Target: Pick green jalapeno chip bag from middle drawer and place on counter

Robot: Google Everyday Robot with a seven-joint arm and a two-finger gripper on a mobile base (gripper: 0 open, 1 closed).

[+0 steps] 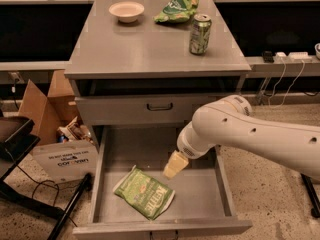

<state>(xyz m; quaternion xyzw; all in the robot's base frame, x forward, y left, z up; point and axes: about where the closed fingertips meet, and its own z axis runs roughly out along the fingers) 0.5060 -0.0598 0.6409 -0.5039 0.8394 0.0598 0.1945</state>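
Middle drawer (pixel 224 185) stands open, reachable from above; low walls only. Gripper (pixel 175 165) hangs over the drawer floor, near the upper right corner of the green jalapeno chip bag (pixel 145 194); contact cannot be told. Floor right of the bag is bare. White arm (pixel 250 134) crosses above the right wall and blocks that side. Closed drawer front (pixel 120 110) overhangs the rear. Counter (pixel 135 51): front and left free; bowl (pixel 126 11), bright green bag (pixel 177 8) and can (pixel 200 34) occupy rear and right
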